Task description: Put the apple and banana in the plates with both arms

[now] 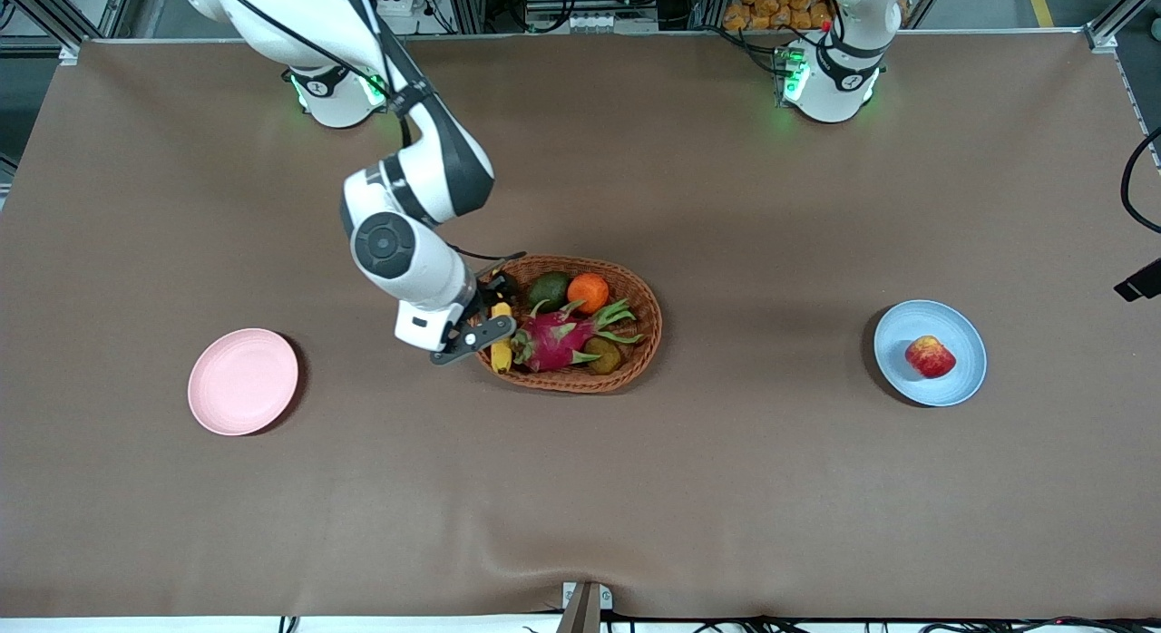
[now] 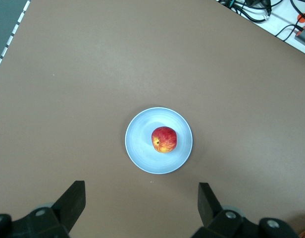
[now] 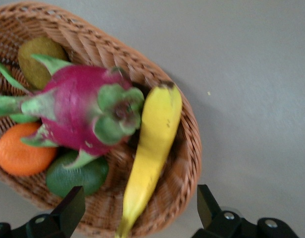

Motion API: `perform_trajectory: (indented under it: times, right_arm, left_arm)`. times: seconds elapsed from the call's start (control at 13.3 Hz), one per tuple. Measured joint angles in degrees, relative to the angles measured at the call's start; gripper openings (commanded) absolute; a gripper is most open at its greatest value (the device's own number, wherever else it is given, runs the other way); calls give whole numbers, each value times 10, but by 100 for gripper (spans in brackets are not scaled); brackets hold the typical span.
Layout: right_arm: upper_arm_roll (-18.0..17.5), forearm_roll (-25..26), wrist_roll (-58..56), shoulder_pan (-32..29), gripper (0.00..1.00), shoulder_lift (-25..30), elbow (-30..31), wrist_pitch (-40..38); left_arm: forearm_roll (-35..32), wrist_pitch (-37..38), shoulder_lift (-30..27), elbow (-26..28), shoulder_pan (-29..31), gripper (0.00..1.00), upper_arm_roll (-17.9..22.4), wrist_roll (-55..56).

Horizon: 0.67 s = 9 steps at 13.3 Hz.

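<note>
- Apple half looks done: the apple sits in the blue plate toward the left arm's end of the table, about midway between the robots' edge and the camera's edge.
- My left gripper is out of the front view; its wrist view looks down on that plate from well above, fingers spread wide and empty. I judge this arm to be still moving.
- Banana half is in hand: the banana lies in the basket at mid-table, along the rim at the right arm's end, beside the dragon fruit.
- My right gripper is at that rim, over the banana, fingers wide apart with nothing held; the wrist view shows the banana running between them.
- The pink plate stands bare toward the right arm's end, nearer the camera's edge than the basket.
- Next, as I read it: drop lower, close across the banana's middle, lift clear of the rim, then carry to the pink plate.
- The dragon fruit touches the banana and may drag along with it.
</note>
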<state>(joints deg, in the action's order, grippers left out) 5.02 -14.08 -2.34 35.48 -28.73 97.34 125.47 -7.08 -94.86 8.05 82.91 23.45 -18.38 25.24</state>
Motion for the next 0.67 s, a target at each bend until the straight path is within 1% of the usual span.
perform_trajectory:
  times: [0.15, 0.38, 0.53, 0.67]
  right_arm:
    - [1, 0, 0, 2, 100, -6, 2, 7]
    - [1, 0, -1, 13, 100, -6, 34, 0]
    - [1, 0, 7, 19, 100, -3, 40, -15]
    - [1, 0, 41, 19, 100, -2, 41, -41]
  left_arm:
    - [0, 0, -1, -4, -1, 100, -16, -4]
    - [0, 11, -14, -9, -2, 100, -40, -7]
    - [0, 30, -23, -9, -3, 100, -47, -15]
    - [0, 47, -23, -9, -3, 100, -48, -32]
